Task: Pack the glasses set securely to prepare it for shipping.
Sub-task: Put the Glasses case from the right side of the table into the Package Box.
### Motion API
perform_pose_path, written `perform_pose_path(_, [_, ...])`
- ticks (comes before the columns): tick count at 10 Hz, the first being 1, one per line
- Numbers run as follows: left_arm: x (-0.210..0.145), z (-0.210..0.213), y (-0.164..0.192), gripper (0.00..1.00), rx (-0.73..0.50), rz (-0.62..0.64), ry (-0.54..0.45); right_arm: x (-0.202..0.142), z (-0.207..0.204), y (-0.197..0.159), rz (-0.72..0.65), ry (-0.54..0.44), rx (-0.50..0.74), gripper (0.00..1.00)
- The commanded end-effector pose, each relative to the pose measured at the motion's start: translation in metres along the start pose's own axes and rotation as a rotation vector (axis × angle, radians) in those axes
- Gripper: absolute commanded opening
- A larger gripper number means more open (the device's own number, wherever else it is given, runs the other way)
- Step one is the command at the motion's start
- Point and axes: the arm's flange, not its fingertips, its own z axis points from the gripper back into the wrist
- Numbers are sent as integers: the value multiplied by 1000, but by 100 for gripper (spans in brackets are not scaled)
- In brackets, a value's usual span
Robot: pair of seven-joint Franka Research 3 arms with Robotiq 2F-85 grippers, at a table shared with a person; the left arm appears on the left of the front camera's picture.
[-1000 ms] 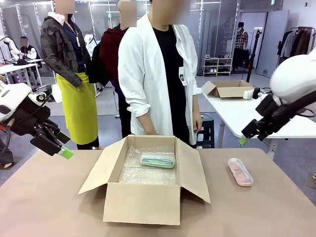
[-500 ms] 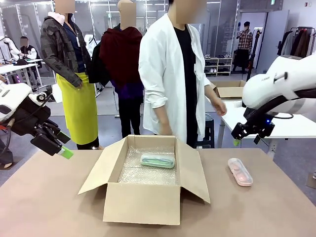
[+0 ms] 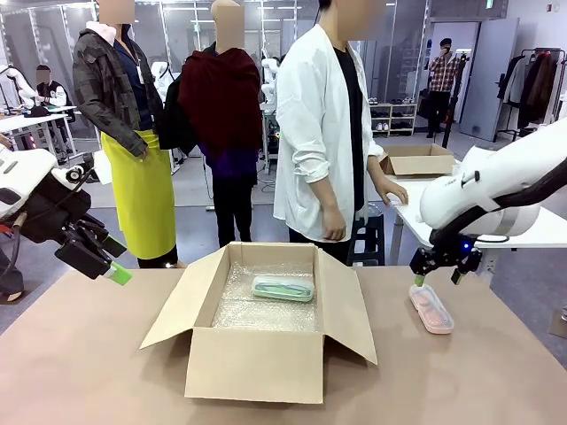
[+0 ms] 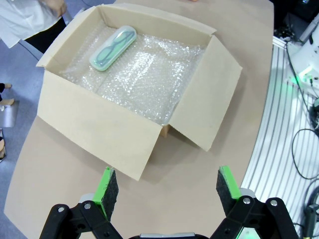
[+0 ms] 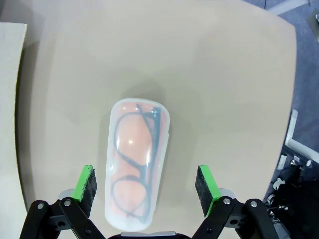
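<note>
The mint-green glasses case (image 3: 283,289) (image 4: 113,48) lies on bubble wrap inside the open cardboard box (image 3: 257,361) (image 4: 94,127) at mid-table. The pale pink case (image 3: 431,308) (image 5: 136,165), dark frames showing through, lies on the table right of the box. My right gripper (image 3: 437,274) (image 5: 146,191) hangs open just above the pink case, one finger on each side of it and apart from it. My left gripper (image 3: 108,259) (image 4: 167,194) is open and empty, held above the table's left side, well short of the box.
A person in a white coat (image 3: 323,133) stands behind the box at the far edge, turned toward a side table (image 3: 461,208) carrying another cardboard box (image 3: 416,159). Other people stand farther back. The box's flaps (image 3: 345,310) splay outward.
My right arm has come down and leftward from beside the side table to just above the pink case. The person has stepped right and turned. The left arm has stayed still.
</note>
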Motion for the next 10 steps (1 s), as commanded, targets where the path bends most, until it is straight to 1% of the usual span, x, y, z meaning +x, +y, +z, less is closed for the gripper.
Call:
perform_pose_path(1, [-2, 2, 2, 100, -23, -17, -13, 6, -15, 9, -50, -13, -39, 100])
perform_pose_path(4, [-2, 2, 2, 100, -23, -17, -13, 6, -43, 11, -63, 19, -96, 100])
perform_pose_path(6, [-2, 2, 2, 100, -23, -17, -13, 5, -47, 13, -82, 12, -103, 100])
perform_pose_path(7, [-2, 2, 2, 100, -23, -17, -13, 3, -48, 13, -84, 21, -102, 97])
perform_pose_path(10, [-2, 2, 2, 100, -23, -17, -13, -3, -51, 12, -93, 39, -91, 66])
